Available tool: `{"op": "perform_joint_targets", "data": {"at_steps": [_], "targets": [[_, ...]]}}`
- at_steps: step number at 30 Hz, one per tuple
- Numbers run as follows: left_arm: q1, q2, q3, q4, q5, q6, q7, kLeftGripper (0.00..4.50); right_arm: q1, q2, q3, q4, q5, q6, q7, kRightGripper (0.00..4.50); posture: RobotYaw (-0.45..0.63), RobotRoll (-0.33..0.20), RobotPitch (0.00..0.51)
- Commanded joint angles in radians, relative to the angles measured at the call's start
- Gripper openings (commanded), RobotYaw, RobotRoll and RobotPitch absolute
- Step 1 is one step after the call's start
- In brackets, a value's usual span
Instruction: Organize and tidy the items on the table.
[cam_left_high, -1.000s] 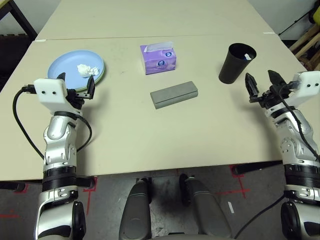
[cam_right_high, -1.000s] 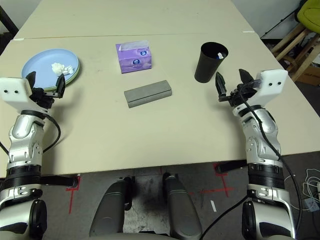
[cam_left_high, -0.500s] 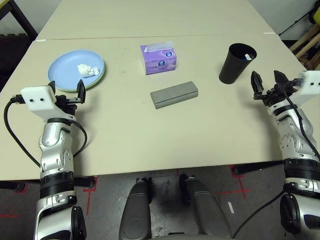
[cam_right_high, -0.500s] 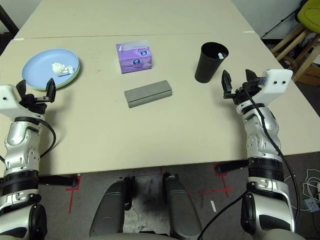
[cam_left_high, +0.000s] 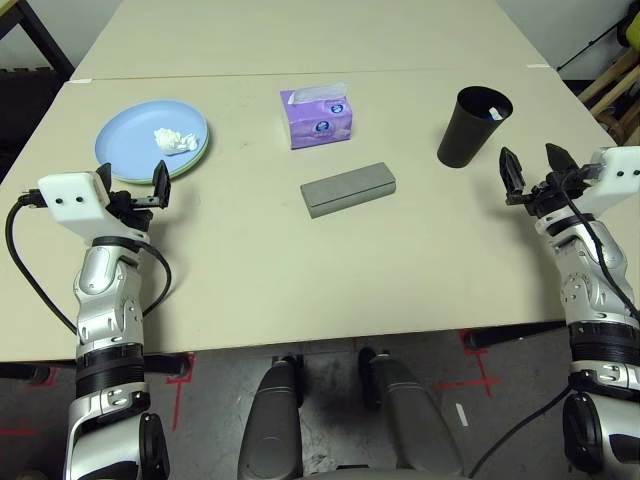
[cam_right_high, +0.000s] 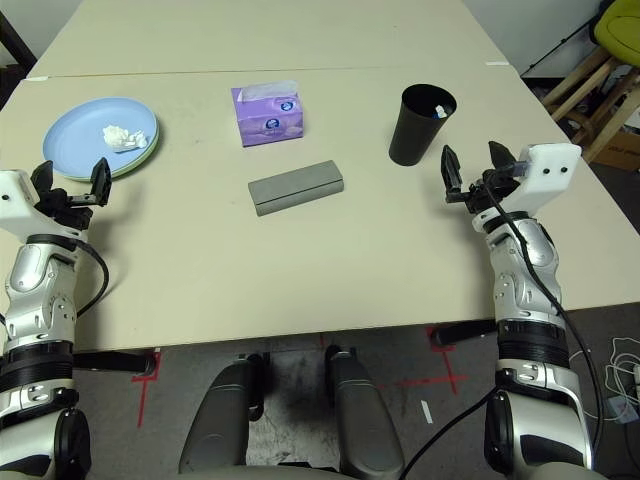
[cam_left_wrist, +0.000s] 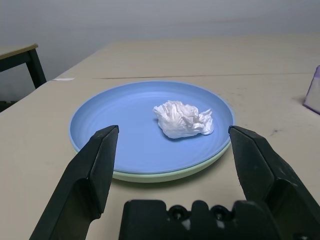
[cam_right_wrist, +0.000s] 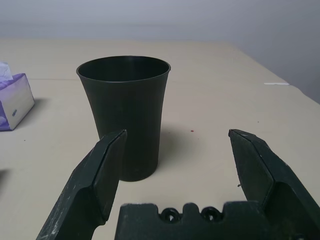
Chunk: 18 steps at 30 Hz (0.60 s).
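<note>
The left gripper (cam_left_high: 140, 188) hovers low over the table (cam_left_high: 250, 270) at about 9 o'clock, its fingers spread wide and holding nothing. Just beyond it, toward 10 o'clock, the light blue plate (cam_left_high: 130, 145) is stacked on the pale green plate (cam_left_wrist: 165, 175), whose rim peeks out underneath. The small crumpled white tissue wad (cam_left_wrist: 182, 120) lies on the blue plate, right of the plate's middle.

Near 12 o'clock stands a purple tissue box (cam_left_high: 318, 117) with a white tissue poking from its top. Just nearer than the box, close to the table's middle, the grey oblong glasses case (cam_left_high: 349, 189) lies closed and slightly slanted.

At about 2 o'clock the black tapered cup (cam_left_high: 474, 127) stands upright, with something white visible inside its rim. The right gripper (cam_left_high: 533, 173) hovers at 3 o'clock, just beside the cup but apart from it, fingers spread wide and empty.
</note>
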Motion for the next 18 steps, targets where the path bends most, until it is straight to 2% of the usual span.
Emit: {"op": "perform_joint_targets", "data": {"at_steps": [1,18], "targets": [[0.008,0.011,0.006,0.025,-0.009,0.012,-0.010,4.50,0.020,0.000,-0.010,-0.003,-0.002,-0.011,-0.004,4.49,0.09,0.000,0.201],[-0.003,0.014,0.000,0.031,-0.004,0.015,-0.024,4.50,0.021,0.002,-0.011,-0.004,-0.003,-0.017,-0.010,4.49,0.08,0.000,0.199]]}}
